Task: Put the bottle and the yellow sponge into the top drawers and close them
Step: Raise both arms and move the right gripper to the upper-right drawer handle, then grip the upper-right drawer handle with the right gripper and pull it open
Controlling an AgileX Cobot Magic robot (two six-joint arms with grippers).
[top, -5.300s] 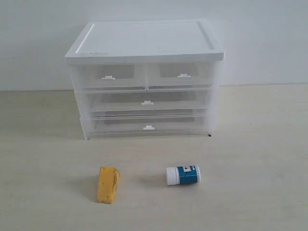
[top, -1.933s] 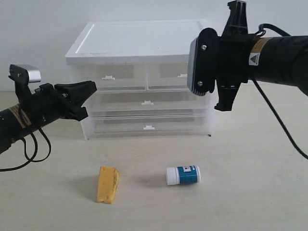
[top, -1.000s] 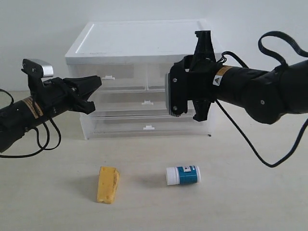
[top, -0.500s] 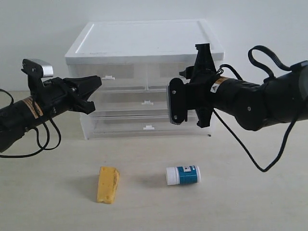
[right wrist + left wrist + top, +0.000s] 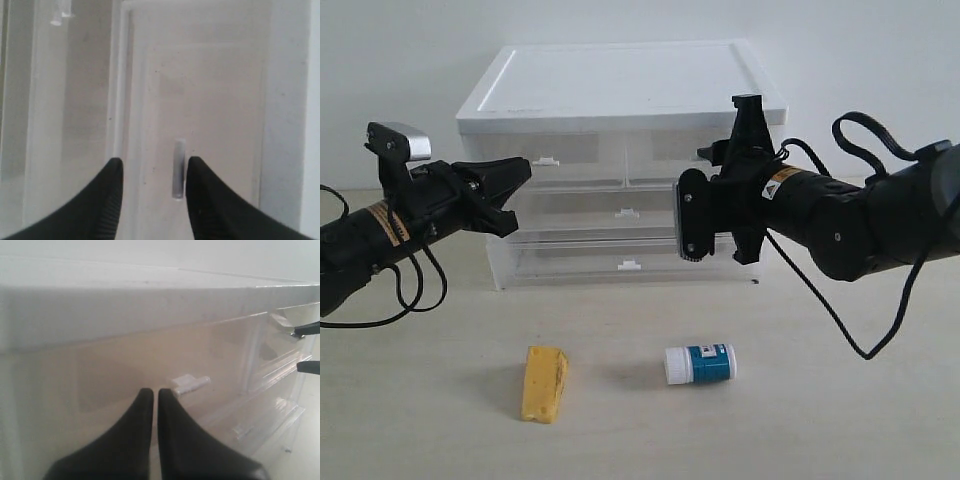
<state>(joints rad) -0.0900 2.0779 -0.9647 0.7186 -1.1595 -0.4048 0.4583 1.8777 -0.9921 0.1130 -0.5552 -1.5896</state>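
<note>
The left tool [image 5: 151, 394], pinched shut and empty, hovered just short of the left handle tab [image 5: 190, 384]. The right tool [image 5: 154, 162], about half open and empty, framed the right handle tab [image 5: 178, 170] between its jaws, not yet gripped. Both top drawers [image 5: 552, 160] looked closed, so opening them seemed the step in hand: each tool had to catch its tab and pull outward. The bottle [image 5: 700, 364] and yellow sponge [image 5: 545, 383] lay apart on the tabletop [image 5: 840, 420] before the cabinet [image 5: 620, 85], obstructing nothing.

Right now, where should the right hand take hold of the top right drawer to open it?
Its small white handle tab, coming straight at the drawer front. The tab is a thin jutting strip, and it shows in the gap between the right hand's open fingers.
</note>
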